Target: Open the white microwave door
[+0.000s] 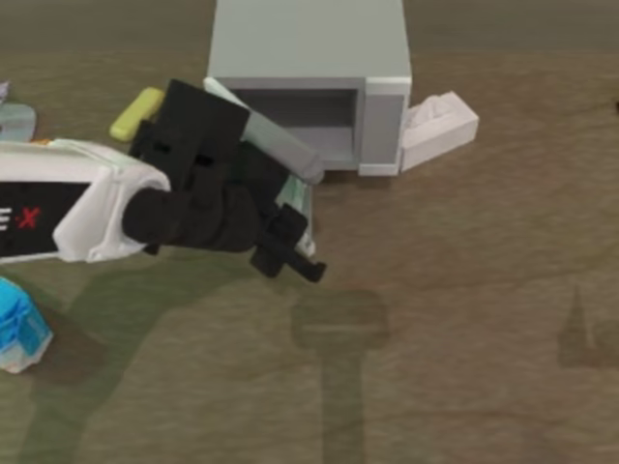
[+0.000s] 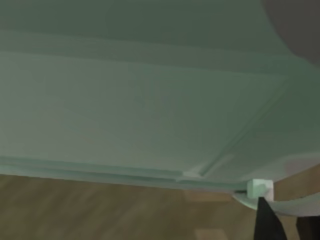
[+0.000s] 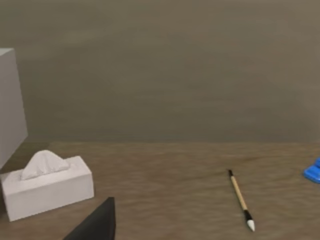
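Brown wood-grain surface [image 1: 464, 319] is seen from above, with the white microwave [image 1: 309, 68] standing at its far middle. The cavity of the oven is exposed. The microwave door [image 1: 280, 145] is swung outward to the left of the opening, hinged at the oven's left front corner, and its grey window fills most of the left wrist view.

The left arm reaches in from the top view's left edge, and the left gripper [image 1: 290, 253] is located just in front of the door's free edge, at the handle end. In the left wrist view a small white block [image 2: 260, 189] at the door's corner is seen just above one dark fingertip [image 2: 265, 222]. How far the fingers are parted, and whether anything is clamped between them, cannot be told.

A white tissue box [image 1: 440, 128] lies against the right side of the oven. A yellow object [image 1: 135, 114] lies left of the door, and a blue-and-white object [image 1: 19, 329] lies at the left edge.

In the right wrist view, a paintbrush [image 3: 241, 199] and a blue object [image 3: 314, 171] lie on the surface. Of the right gripper, only a dark corner [image 3: 95, 222] is shown.
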